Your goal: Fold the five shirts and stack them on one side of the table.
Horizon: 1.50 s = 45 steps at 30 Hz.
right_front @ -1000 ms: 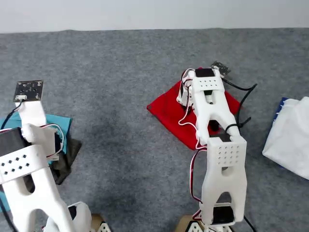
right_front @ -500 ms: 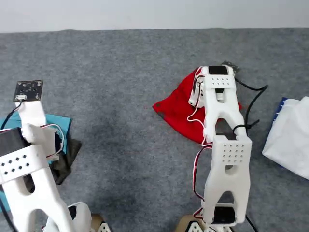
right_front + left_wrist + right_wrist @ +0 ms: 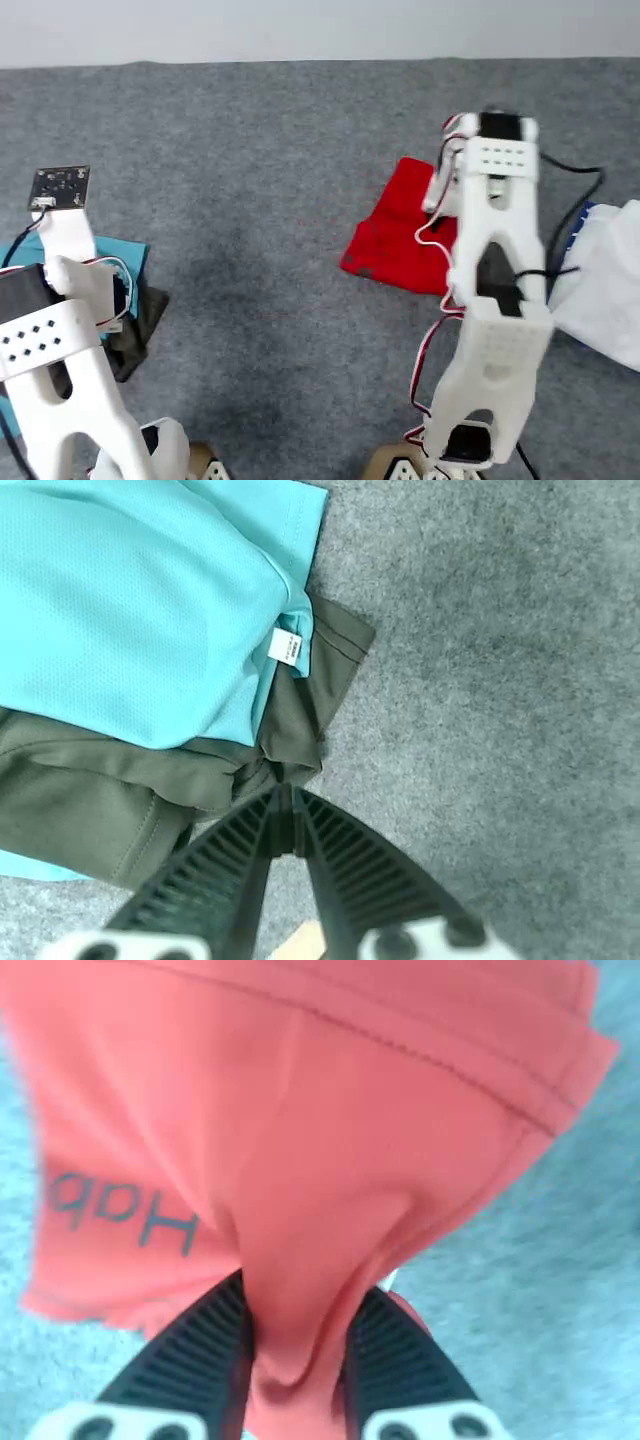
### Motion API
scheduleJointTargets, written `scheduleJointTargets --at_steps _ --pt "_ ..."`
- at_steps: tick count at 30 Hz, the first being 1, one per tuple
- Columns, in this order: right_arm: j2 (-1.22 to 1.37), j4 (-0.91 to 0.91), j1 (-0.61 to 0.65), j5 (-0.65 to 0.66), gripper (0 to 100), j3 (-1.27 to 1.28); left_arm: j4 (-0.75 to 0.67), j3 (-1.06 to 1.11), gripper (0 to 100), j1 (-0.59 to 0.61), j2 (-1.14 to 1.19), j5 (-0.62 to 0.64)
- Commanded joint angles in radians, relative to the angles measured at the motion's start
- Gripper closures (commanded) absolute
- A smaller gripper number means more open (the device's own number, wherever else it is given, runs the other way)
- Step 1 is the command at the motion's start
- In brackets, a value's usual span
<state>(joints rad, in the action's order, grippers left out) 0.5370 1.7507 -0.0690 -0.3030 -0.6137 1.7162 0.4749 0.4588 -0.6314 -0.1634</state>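
A red shirt (image 3: 400, 232) lies bunched on the grey table right of centre, partly under the right arm. In the right wrist view my right gripper (image 3: 295, 1325) is shut on a fold of the red shirt (image 3: 300, 1140), which hangs between its black fingers. At the left edge a turquoise shirt (image 3: 130, 610) lies on top of a dark olive shirt (image 3: 110, 800). My left gripper (image 3: 290, 815) is shut with nothing in it, just above the olive shirt's edge. A white shirt (image 3: 605, 285) lies at the right edge over a blue one (image 3: 581, 222).
Grey carpet-like table surface (image 3: 250, 170) stretches wide in the middle and back. A pale wall runs along the far edge. The left arm's white body (image 3: 60, 340) covers part of the left stack.
The right arm has swung to the right and farther back, dragging the red shirt with it toward the white shirt. The left arm has not moved.
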Motion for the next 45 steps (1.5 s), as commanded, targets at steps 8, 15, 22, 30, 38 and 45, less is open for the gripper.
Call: scheduleJointTargets --at_steps 8,15,22,30,38,45 --pt "-0.302 0.044 -0.254 0.301 98.8 -0.011 0.014 -0.036 99 0.002 -0.025 0.000" --pt "-0.369 0.044 -0.392 0.384 98.8 -0.011 0.014 -0.035 99 0.002 -0.025 -0.002" --pt "-0.374 0.039 -0.479 0.483 98.8 -0.011 0.014 -0.036 99 0.002 -0.020 -0.002" --pt "-0.325 0.001 -0.581 0.532 98.8 -0.011 0.009 -0.036 99 0.000 -0.017 -0.002" --pt "-0.251 -0.030 -0.671 0.608 98.8 -0.011 0.008 -0.033 99 -0.003 -0.017 -0.002" --pt "-0.206 -0.148 -0.750 0.640 98.8 -0.011 0.011 -0.031 99 -0.003 -0.017 -0.002"
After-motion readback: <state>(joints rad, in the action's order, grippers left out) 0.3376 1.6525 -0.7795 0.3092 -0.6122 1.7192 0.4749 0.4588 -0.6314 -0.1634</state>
